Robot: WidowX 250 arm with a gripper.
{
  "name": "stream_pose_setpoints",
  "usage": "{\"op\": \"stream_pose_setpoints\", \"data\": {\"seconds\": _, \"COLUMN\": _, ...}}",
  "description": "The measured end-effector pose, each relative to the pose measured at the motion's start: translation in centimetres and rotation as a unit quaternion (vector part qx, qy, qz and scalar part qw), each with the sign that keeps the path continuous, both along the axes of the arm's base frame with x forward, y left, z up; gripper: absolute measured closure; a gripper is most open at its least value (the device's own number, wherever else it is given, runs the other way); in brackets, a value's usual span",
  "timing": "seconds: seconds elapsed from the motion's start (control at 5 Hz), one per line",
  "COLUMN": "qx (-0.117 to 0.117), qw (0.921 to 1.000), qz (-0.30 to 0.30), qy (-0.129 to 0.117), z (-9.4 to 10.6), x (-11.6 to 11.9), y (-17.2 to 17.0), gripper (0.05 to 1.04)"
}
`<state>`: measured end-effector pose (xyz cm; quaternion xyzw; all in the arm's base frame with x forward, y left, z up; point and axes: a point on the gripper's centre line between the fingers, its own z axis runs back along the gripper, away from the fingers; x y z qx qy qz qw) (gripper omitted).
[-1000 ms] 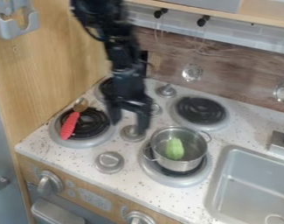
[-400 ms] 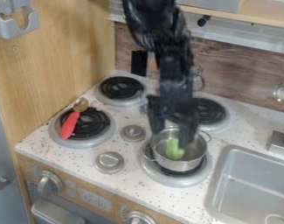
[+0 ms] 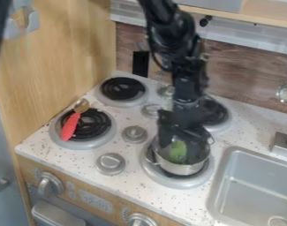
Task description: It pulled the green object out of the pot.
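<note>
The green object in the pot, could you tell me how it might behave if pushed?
The green object looks rounded and elongated, so it may roll when nudged. The metal pot has walls that would probably stop it.

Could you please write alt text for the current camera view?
A black robot gripper hangs at the mouth of a metal pot holding a green object, on the front-right burner of a toy stove. A red-handled utensil lies on the front-left burner.

Toy kitchen: stovetop with coil burners (image 3: 121, 88), sink (image 3: 257, 190) at right, pot (image 3: 179, 168) on a front burner, oven-style knobs (image 3: 50, 184) on wooden front, tile and wood-look backsplash (image 3: 251, 73), strainer (image 3: 285, 92) hanging.
</note>
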<state>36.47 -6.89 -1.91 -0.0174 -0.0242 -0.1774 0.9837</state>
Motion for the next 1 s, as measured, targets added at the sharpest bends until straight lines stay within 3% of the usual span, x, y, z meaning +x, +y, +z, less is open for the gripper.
{"op": "stream_pose_setpoints", "data": {"seconds": 0.4, "qx": 0.006, "qw": 1.0, "qz": 0.003, "qy": 0.004, "z": -0.8, "x": 0.0, "y": -0.2, "gripper": 0.14}}
{"op": "stream_pose_setpoints", "data": {"seconds": 0.6, "qx": 0.0, "qw": 1.0, "qz": 0.009, "qy": 0.002, "z": -0.8, "x": 0.1, "y": -0.5, "gripper": 0.44}}
{"op": "stream_pose_setpoints", "data": {"seconds": 0.8, "qx": -0.019, "qw": 0.9997, "qz": 0.016, "qy": 0.006, "z": -0.4, "x": 0.0, "y": -0.8, "gripper": 0.533}}
{"op": "stream_pose_setpoints", "data": {"seconds": 1.0, "qx": -0.04, "qw": 0.9984, "qz": 0.027, "qy": -0.027, "z": 3.1, "x": 1.0, "y": -0.2, "gripper": 0.533}}
